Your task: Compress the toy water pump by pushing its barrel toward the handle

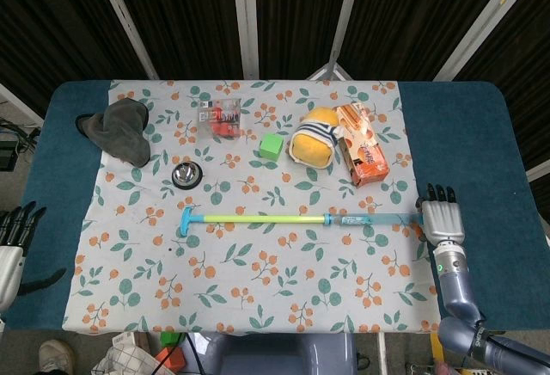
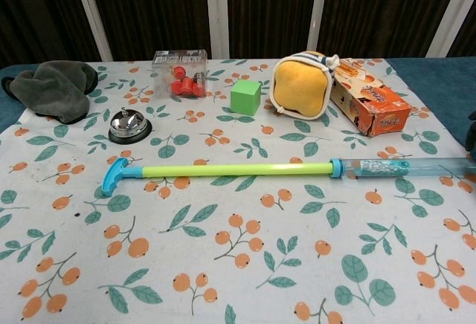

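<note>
Nearest the robot, at the left table edge in the head view: left hand [image 1: 12,237], fingers spread, holding nothing, resting over the blue table [image 1: 464,126] surface. At the right edge: right hand [image 1: 443,218], palm down, fingers partly bent and slightly apart, empty, just beside the clear end of the toy water pump [image 1: 296,218]; contact with it cannot be told. In the chest view, only a dark sliver of this hand at the far right border.

Across the middle of the floral tablecloth [image 2: 223,264]: pump lying flat, fully extended, running left to right. Blue T-shaped handle [image 2: 115,174] at the left end, long yellow-green rod [image 2: 238,169] in the centre, transparent blue barrel [image 2: 401,166] at the right end, reaching toward the right hand.

Beyond the pump, left of centre: silver call bell [image 2: 129,125]. Further back, from left to right: crumpled grey cloth [image 2: 50,88] at the cloth's left border, clear box with red pieces [image 2: 180,73], green cube [image 2: 245,96], yellow striped pouch [image 2: 299,86], orange carton [image 2: 368,104] touching the pouch's right side.

Behind the table: dark curtain [image 1: 172,14] with pale slanted bars.
</note>
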Robot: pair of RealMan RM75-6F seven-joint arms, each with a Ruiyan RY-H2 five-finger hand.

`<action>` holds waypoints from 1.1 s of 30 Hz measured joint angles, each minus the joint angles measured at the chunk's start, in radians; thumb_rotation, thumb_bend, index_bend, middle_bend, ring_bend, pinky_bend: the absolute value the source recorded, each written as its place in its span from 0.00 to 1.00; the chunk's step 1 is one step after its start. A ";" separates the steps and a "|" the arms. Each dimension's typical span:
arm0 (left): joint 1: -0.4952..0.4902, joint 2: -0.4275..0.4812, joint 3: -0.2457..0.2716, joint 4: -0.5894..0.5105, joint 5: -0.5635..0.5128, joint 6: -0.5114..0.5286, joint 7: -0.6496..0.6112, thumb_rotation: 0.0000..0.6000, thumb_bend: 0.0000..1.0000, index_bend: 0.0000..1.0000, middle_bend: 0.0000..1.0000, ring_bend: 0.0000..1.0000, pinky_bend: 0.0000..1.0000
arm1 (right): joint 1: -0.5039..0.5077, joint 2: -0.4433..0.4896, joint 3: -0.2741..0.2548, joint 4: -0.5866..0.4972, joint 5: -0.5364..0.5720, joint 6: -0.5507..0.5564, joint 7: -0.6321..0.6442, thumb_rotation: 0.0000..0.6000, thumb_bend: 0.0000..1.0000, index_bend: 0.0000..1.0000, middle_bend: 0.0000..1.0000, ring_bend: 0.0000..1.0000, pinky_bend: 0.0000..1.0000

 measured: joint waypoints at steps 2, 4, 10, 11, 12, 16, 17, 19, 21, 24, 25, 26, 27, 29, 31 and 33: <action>0.000 -0.001 0.000 -0.001 0.000 0.001 0.002 1.00 0.12 0.00 0.00 0.00 0.00 | 0.005 -0.003 0.002 0.016 0.009 -0.010 0.007 1.00 0.36 0.38 0.09 0.00 0.00; 0.000 -0.002 0.000 -0.001 0.000 0.001 0.005 1.00 0.11 0.00 0.00 0.00 0.00 | 0.008 -0.005 0.001 0.025 0.014 -0.015 0.010 1.00 0.36 0.39 0.09 0.00 0.00; 0.000 -0.003 -0.001 -0.001 0.000 0.002 0.005 1.00 0.11 0.00 0.00 0.00 0.00 | 0.016 -0.009 -0.007 0.040 0.022 -0.026 0.017 1.00 0.36 0.41 0.09 0.00 0.00; 0.000 -0.003 -0.001 -0.001 0.000 0.002 0.004 1.00 0.11 0.00 0.00 0.00 0.00 | 0.017 -0.010 -0.008 0.041 0.023 -0.026 0.017 1.00 0.36 0.42 0.09 0.00 0.00; 0.000 -0.003 -0.002 -0.001 -0.001 0.002 0.004 1.00 0.11 0.00 0.00 0.00 0.00 | 0.018 -0.010 -0.009 0.041 0.023 -0.026 0.017 1.00 0.36 0.43 0.10 0.00 0.00; 0.000 -0.004 -0.003 0.000 -0.001 0.003 0.001 1.00 0.11 0.00 0.00 0.00 0.00 | 0.020 -0.011 -0.015 0.042 0.023 -0.025 0.016 1.00 0.36 0.52 0.12 0.00 0.00; 0.000 -0.003 -0.003 0.001 -0.001 0.003 0.001 1.00 0.12 0.00 0.00 0.00 0.00 | 0.020 -0.011 -0.016 0.042 0.023 -0.024 0.017 1.00 0.36 0.54 0.13 0.00 0.00; -0.001 -0.003 -0.003 0.001 -0.001 0.002 0.001 1.00 0.11 0.00 0.00 0.00 0.00 | 0.020 -0.011 -0.017 0.040 0.020 -0.021 0.020 1.00 0.36 0.57 0.14 0.01 0.00; -0.001 -0.003 -0.002 0.001 0.000 0.001 0.002 1.00 0.11 0.01 0.00 0.00 0.00 | 0.021 -0.010 -0.018 0.036 0.015 -0.017 0.025 1.00 0.36 0.59 0.14 0.01 0.00; -0.006 -0.004 -0.002 -0.001 0.003 -0.004 0.007 1.00 0.11 0.01 0.00 0.00 0.00 | 0.021 -0.006 -0.022 0.024 0.006 -0.011 0.031 1.00 0.36 0.59 0.14 0.01 0.00; -0.009 -0.004 -0.002 -0.003 0.005 -0.009 0.013 1.00 0.11 0.02 0.00 0.00 0.00 | 0.021 -0.004 -0.023 0.021 0.004 -0.011 0.033 1.00 0.36 0.59 0.14 0.01 0.00; -0.012 -0.003 -0.002 -0.006 0.007 -0.012 0.018 1.00 0.12 0.03 0.00 0.00 0.00 | 0.021 -0.002 -0.024 0.016 0.002 -0.010 0.036 1.00 0.36 0.59 0.14 0.01 0.00; -0.016 -0.003 -0.002 -0.010 0.009 -0.016 0.024 1.00 0.12 0.03 0.00 0.00 0.00 | 0.021 0.000 -0.025 0.012 0.001 -0.010 0.038 1.00 0.36 0.59 0.14 0.01 0.00; -0.032 -0.001 -0.007 -0.025 0.018 -0.029 0.043 1.00 0.13 0.06 0.00 0.00 0.00 | 0.021 0.006 -0.026 0.003 -0.001 -0.010 0.044 1.00 0.36 0.59 0.14 0.01 0.00; -0.061 0.001 -0.017 -0.057 0.023 -0.059 0.077 1.00 0.14 0.10 0.00 0.00 0.00 | 0.022 0.013 -0.028 -0.008 -0.004 -0.011 0.050 1.00 0.36 0.59 0.14 0.01 0.00; -0.089 0.003 -0.028 -0.097 0.013 -0.102 0.119 1.00 0.15 0.14 0.01 0.00 0.00 | 0.022 0.019 -0.032 -0.015 -0.008 -0.012 0.055 1.00 0.36 0.59 0.14 0.01 0.00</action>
